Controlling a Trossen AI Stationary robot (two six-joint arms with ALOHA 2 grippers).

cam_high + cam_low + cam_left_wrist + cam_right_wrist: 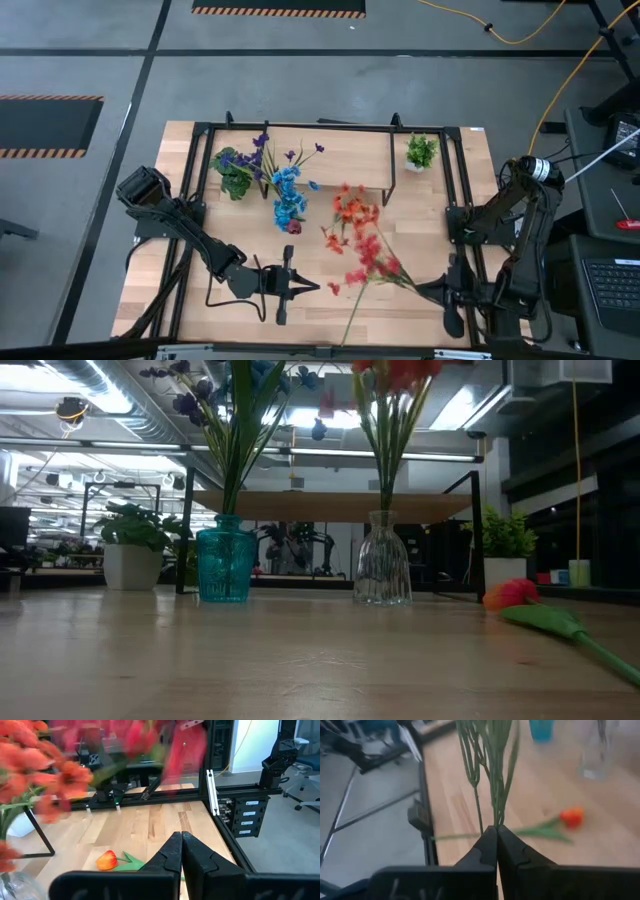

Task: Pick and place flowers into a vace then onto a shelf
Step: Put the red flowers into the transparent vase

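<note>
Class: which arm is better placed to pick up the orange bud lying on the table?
Left. The left gripper is shut and empty, the orange bud just ahead; the right gripper is shut on green stems.

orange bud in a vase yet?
No, in the low view the orange bud lies on the tabletop, off to the side of the clear vase and the blue vase.

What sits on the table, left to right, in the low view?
White-potted plant → blue vase → clear vase → second potted plant → orange bud, lying flat with its green stem running right.
</note>
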